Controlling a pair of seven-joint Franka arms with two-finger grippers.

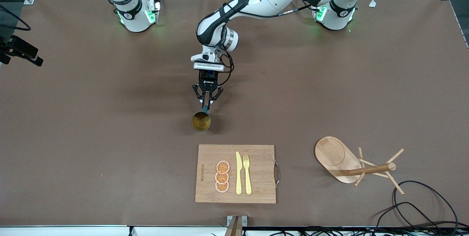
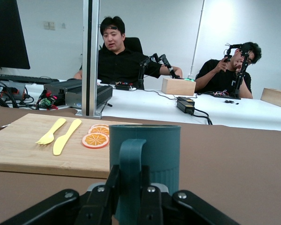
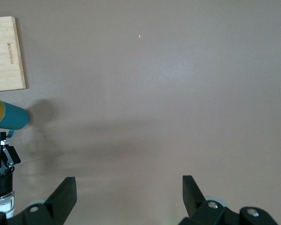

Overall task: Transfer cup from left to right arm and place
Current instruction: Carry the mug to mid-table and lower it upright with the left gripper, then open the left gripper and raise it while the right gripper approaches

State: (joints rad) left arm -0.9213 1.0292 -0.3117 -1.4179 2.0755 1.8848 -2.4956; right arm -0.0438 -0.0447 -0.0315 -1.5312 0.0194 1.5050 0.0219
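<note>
Left gripper (image 1: pixel 207 104) clamped on the cup (image 1: pixel 201 121) handle; right arm waiting.

Landmark: the cutting board (image 1: pixel 256 184). The right gripper (image 3: pixel 129 190) is partly seen at the left edge of the front view; its wrist view shows its jaws spread wide with nothing between them, over bare counter (image 1: pixel 91 118) toward the right arm's end from the board. The cup stands upright just farther from the front camera than the board's edge; whether its base touches the counter cannot be confirmed. The left gripper's jaws are closed on the cup's side handle, as the left wrist view shows. On the board lie three orange slices (image 1: pixel 222 176), a yellow knife (image 1: pixel 238 173) and a yellow fork (image 1: pixel 247 174). A wooden mug tree (image 1: pixel 351 164) stands upright toward the left arm's end from the board.
</note>
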